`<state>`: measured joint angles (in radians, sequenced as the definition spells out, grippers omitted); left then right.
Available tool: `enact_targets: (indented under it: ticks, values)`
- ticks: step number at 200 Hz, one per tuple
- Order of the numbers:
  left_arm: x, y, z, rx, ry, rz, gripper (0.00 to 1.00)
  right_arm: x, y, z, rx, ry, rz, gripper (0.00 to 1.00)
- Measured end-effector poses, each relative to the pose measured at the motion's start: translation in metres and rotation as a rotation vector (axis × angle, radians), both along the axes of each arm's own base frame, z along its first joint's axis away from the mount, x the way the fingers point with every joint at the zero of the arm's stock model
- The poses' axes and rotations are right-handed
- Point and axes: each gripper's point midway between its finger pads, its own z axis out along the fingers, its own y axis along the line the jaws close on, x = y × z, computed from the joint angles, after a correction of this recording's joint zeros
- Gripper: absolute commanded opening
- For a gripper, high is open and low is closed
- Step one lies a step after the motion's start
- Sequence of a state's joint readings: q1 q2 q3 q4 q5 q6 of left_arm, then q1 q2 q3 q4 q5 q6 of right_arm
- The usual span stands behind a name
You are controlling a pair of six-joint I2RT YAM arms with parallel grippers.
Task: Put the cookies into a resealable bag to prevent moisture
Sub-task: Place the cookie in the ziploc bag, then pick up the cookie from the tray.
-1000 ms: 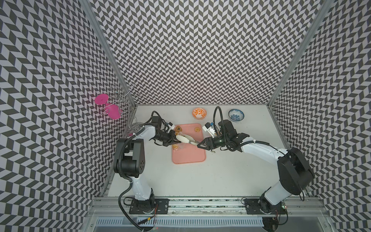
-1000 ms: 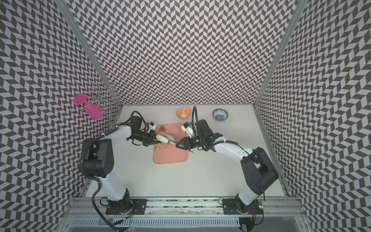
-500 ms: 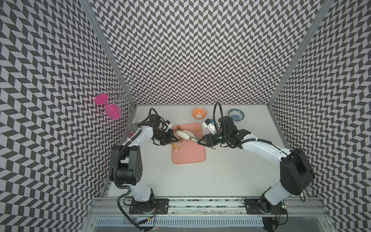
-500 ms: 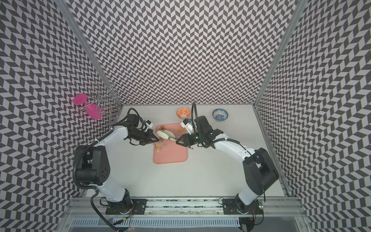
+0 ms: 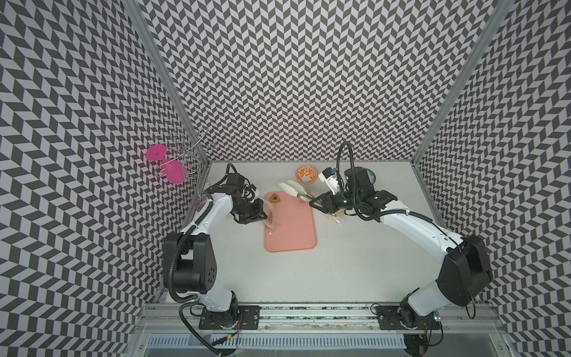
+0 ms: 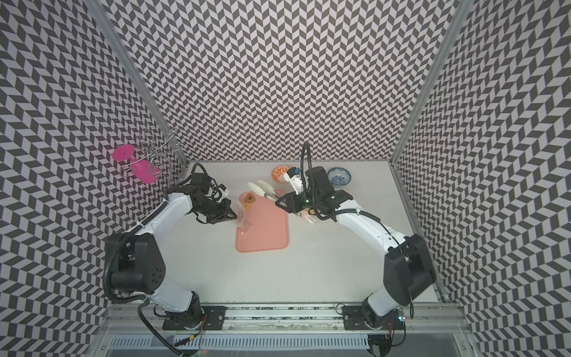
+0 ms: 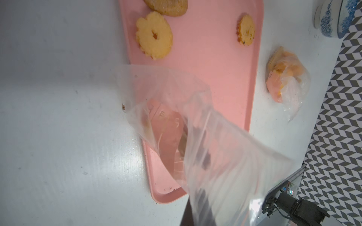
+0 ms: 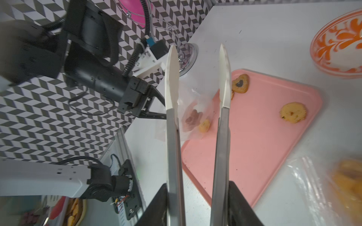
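Left gripper (image 5: 262, 213) clenched on clear bag (image 7: 195, 121), two cookies (image 8: 193, 119) inside; right gripper (image 5: 312, 204) grasping tongs (image 8: 172, 78); three cookies (image 8: 292, 112) on pink tray (image 8: 254, 146)

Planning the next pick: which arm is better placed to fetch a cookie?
Right. The right gripper holds the tongs, open and empty, by the cookies on the tray; the left gripper is shut on the bag.

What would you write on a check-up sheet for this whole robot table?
Surface: white table, one crumb.
Job's things: ring cookie, round cookie, heart cookie on the pink tray; clear bag holds two more; filled bag beside the tray.
Clutter: orange bowl, blue bowl, pink glass on wire rack.
Tools: left tool shut on the clear bag; right tool shut on the tongs, tips apart, empty.
Cables: black hose along each arm.
Surroundings: zigzag walls.
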<state>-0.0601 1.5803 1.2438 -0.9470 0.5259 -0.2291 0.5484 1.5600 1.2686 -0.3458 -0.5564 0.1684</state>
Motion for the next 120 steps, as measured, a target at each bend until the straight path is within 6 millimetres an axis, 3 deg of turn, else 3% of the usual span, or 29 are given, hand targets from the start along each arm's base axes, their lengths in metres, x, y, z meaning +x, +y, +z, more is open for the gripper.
enact_targets:
  ticks: [45,120]
  values:
    - [-0.005,0.017,0.022,0.094,-0.058,0.036,0.0,0.023,-0.005,-0.024,-0.181,-0.134,-0.005,0.43]
    - [-0.017,0.046,0.012,0.258,-0.004,0.082,0.0,0.038,0.047,-0.116,-0.435,-0.167,0.152,0.45]
